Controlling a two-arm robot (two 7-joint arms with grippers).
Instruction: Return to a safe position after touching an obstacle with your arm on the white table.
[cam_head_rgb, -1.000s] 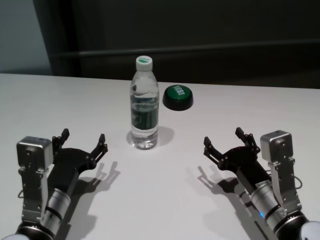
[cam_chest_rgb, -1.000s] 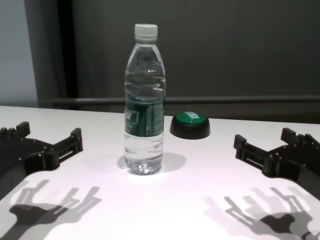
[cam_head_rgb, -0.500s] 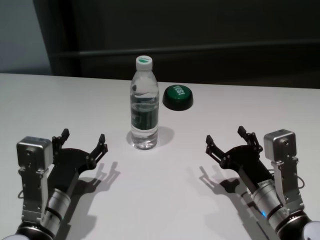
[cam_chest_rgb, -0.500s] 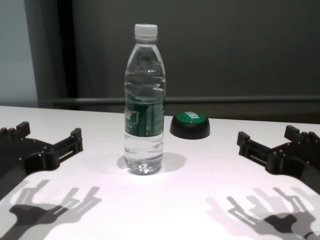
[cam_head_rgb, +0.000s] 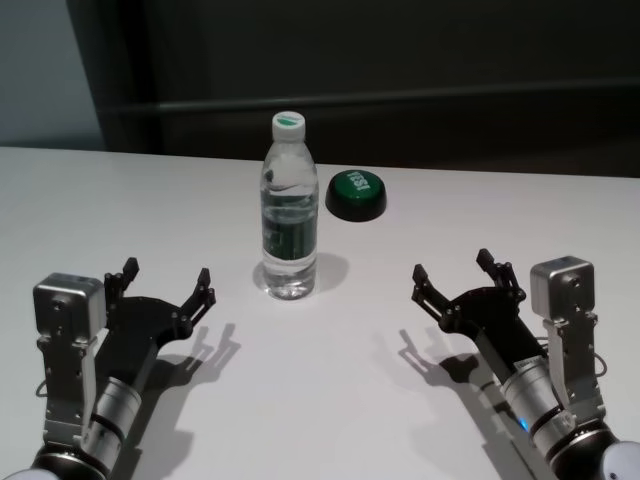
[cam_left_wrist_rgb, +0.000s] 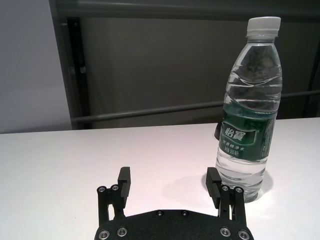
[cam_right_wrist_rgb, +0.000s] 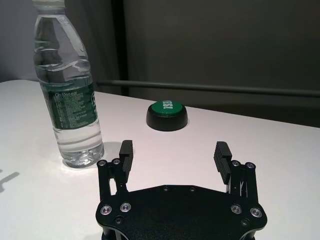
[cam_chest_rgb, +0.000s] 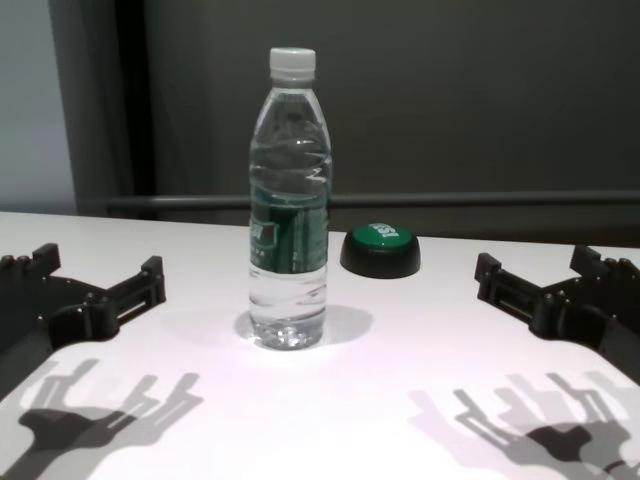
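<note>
The obstacle, a tall clear water bottle (cam_head_rgb: 289, 215) with a white cap and dark green label, stands upright near the middle of the white table (cam_head_rgb: 330, 400). It also shows in the chest view (cam_chest_rgb: 289, 205), the left wrist view (cam_left_wrist_rgb: 248, 107) and the right wrist view (cam_right_wrist_rgb: 68, 90). My left gripper (cam_head_rgb: 166, 283) is open and empty, hovering low to the bottle's left, apart from it; its fingers (cam_left_wrist_rgb: 123, 181) show in the left wrist view. My right gripper (cam_head_rgb: 452, 273) is open and empty, well to the bottle's right (cam_right_wrist_rgb: 173, 152).
A green push button (cam_head_rgb: 356, 194) on a black base sits behind and right of the bottle, also in the chest view (cam_chest_rgb: 380, 250) and right wrist view (cam_right_wrist_rgb: 167, 115). A dark wall with a rail runs behind the table's far edge.
My right gripper has drawn slightly to the right, away from the bottle. The left arm and the bottle have not moved.
</note>
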